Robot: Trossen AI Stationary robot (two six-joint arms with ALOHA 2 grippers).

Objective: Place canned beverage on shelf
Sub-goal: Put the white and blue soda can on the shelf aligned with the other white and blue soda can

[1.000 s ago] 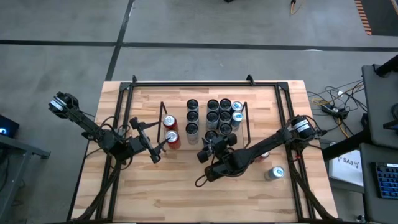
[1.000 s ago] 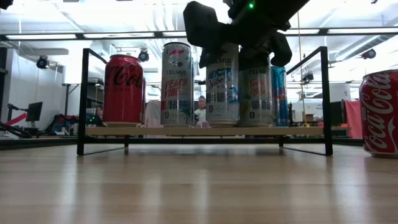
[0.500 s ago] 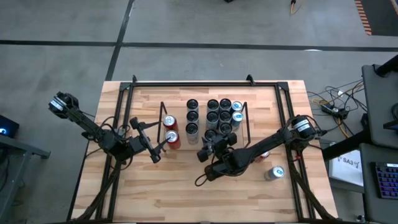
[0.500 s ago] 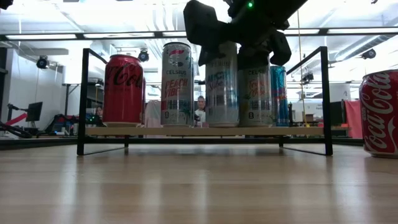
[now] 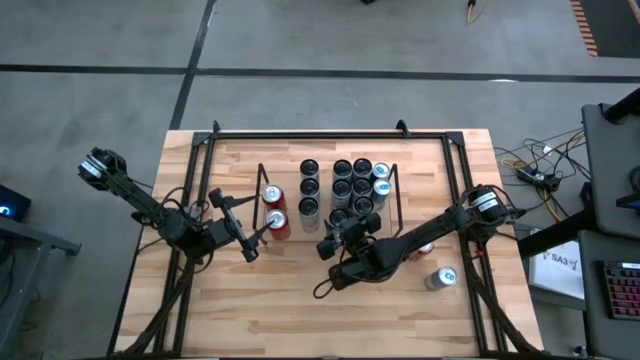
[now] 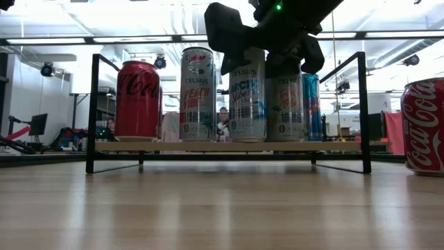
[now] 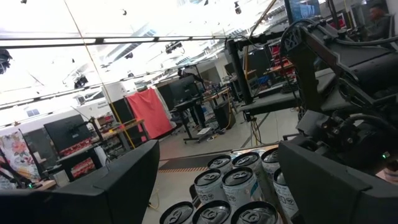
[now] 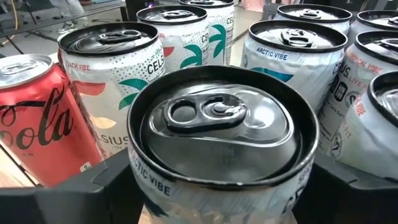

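On the wooden table, the low wire-ended shelf is nearly full, and the right gripper is at its front edge, straddling the top of an Arctic Vibe can that stands upright on the shelf's wood base. Whether that claw is clamped on the can or only brackets it cannot be told. The left gripper waits well off to the side with its claw spread wide and empty.

The main hazard, on this showing, is crowding. Silver cans stand just beyond the right claw and to either side of it, the Peach Vibe can just beside it. A claw that lifts off crooked, or drags on the rim, could tip the Arctic Vibe can into its neighbours and set off a row. A sideways exit could also clip them. The red cola cans, further out past the Peach Vibe can, look safer.

Hard to make out: the contact between claw and can wall, and the can's foot from above, since the arm covers it. A red cola can is cut off at the edge of the low view. A blue-topped can in front of the right arm stands unshelved.
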